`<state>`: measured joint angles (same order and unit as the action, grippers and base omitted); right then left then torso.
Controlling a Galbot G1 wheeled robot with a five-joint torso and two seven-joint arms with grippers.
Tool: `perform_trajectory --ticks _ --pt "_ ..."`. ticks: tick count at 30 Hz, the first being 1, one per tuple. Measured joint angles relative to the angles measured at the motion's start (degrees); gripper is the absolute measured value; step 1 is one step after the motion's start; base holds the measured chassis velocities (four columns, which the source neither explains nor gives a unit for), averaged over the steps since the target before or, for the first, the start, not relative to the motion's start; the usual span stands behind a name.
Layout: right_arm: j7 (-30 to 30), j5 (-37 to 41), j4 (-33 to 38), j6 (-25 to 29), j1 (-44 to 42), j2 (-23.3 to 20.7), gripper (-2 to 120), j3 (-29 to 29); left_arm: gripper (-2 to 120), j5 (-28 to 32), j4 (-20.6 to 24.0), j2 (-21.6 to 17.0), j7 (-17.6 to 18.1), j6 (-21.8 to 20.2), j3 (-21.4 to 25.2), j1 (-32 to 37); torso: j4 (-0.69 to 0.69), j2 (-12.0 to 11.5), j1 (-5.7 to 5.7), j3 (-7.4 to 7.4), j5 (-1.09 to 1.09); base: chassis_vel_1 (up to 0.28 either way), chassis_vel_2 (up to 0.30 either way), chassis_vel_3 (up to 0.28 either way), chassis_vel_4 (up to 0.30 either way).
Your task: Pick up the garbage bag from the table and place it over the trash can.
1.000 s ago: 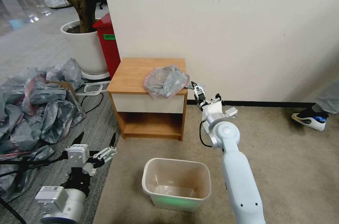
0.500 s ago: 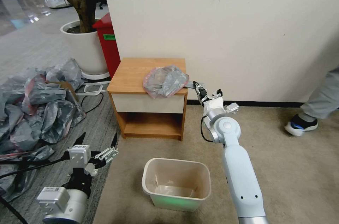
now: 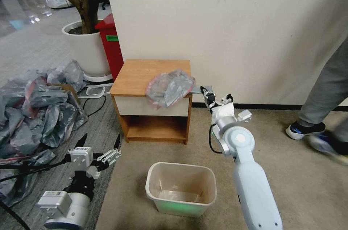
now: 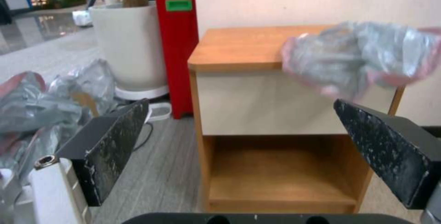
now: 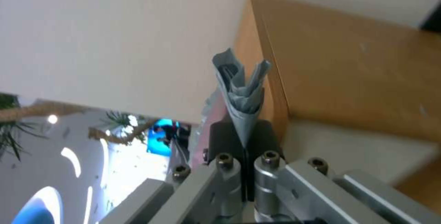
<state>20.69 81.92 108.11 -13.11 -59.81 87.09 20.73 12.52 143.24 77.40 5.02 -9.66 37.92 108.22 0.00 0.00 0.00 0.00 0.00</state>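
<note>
The garbage bag lies crumpled at the front right corner of the bedside cabinet's tabletop, with part of its pink-rimmed bulk hanging over the front edge across the white drawer front. One grey corner of it stretches off the right side of the cabinet into the right claw, which is closed on that twisted tail of plastic; the right wrist view shows the film pinched between the dark pads and fanning out beyond them.

The left claw is held level in front of the cabinet with its fingers spread wide and nothing between them, facing the drawer front and the shelf gap. The trash can stands on the carpet in front of the cabinet, well apart from the bag, its mouth uncovered.

The grip looks slight: only a thin twist of slippery film is held, so a sharp pull could draw it out of the pads. The bag is bunched, not opened, so spreading it over the rim will likely need the second claw. A person's leg and shoe are near on the right, close to the arm's likely path.
</note>
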Motion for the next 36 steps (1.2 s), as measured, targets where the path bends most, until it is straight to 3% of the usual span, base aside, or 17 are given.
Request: perform_trajectory --ticks 7,18,26,36 --pt "5.6 0.5 9.5 1.9 -7.7 -1.7 0 -6.7 100 0.2 -0.1 -0.3 -0.2 0.0 0.1 -0.6 0.0 0.0 0.0 0.0 -0.01 0.0 0.0 0.0 0.0" --pt "7.2 -10.2 19.1 1.3 -24.6 -8.6 0 -18.3 100 1.5 -0.2 -1.5 -0.4 -0.2 1.1 -1.8 -0.01 0.0 0.0 -0.01 -0.01 0.0 0.0 0.0 0.0" --pt "7.3 -18.8 19.3 2.4 -29.3 -10.2 0 -18.6 100 1.6 -0.7 -1.8 -1.1 -0.5 0.8 -2.4 0.0 0.0 0.0 0.0 0.0 0.0 0.0 0.0 0.0" --pt "8.0 -19.0 20.7 1.2 -31.9 -12.7 0 -16.5 100 2.2 -2.0 -2.7 -1.1 -0.1 0.7 -3.7 -0.01 0.0 0.0 0.0 0.0 0.0 0.0 0.0 0.0"
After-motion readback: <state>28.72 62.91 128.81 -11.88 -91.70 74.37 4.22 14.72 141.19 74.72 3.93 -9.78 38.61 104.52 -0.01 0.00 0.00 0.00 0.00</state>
